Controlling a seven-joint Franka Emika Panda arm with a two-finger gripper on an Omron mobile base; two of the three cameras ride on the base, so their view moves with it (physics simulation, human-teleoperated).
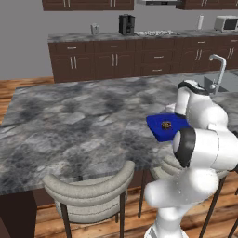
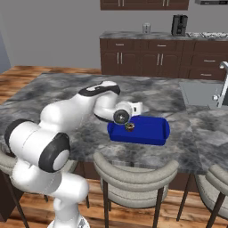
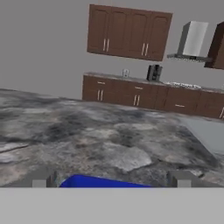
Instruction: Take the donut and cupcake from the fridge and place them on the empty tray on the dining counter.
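Already, one small brown cake, judged to be the cupcake, is seen resting inside the blue tray on the marble bench. Just above the tray, the fingers are spread wide and empty. The donut is judged still to be fetched.

Grey mottled marble island surface w/ dark brown base across mid-frame. Bright blue shallow rectangular tray near its right side, partly hidden behind white arm. Small brownish round cupcake on tray, roughly centre of visible part. Two pale grey curved-back stools at near edge. Chrome faucet and sink at right. Dark brown wall cabinets at back; on their counter a black coffee machine, white microwave far right. Wood floor at left.
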